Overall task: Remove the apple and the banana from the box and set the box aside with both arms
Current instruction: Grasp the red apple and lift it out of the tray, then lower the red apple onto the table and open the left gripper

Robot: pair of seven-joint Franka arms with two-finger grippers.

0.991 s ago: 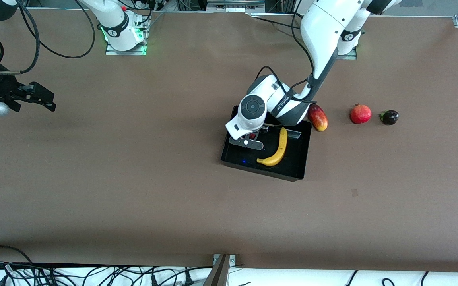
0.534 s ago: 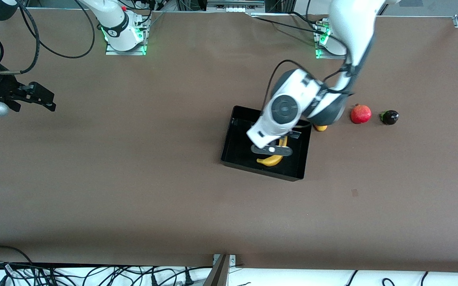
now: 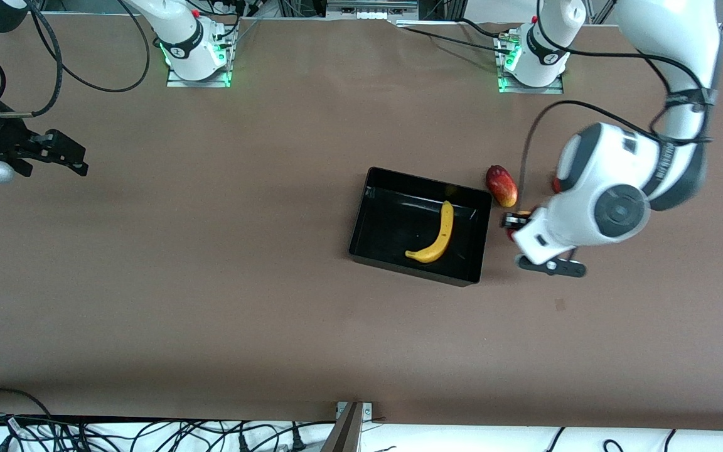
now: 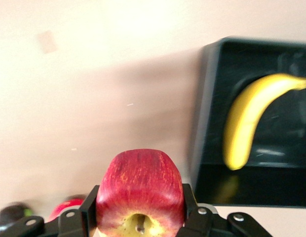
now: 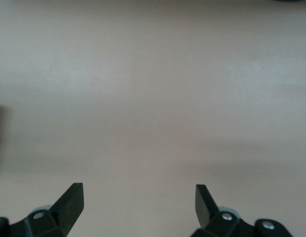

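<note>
Swinging clear of the box (image 3: 368, 216), the left pincer (image 4: 140, 217) is pinching the apple (image 4: 140, 190) over bare worktop (image 3: 211, 301), banana (image 3: 438, 235) still inside, right pincer (image 5: 138, 202) waiting spread.

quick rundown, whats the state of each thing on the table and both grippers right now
small red apple: held in the air, out of the tray
curved yellow banana: lying in the tray
shallow black tray: on the table, holds only the banana
red-yellow mango: on the table beside the tray
left gripper: shut on the apple, over bare table beside the tray
right gripper: open, empty, waiting
</note>
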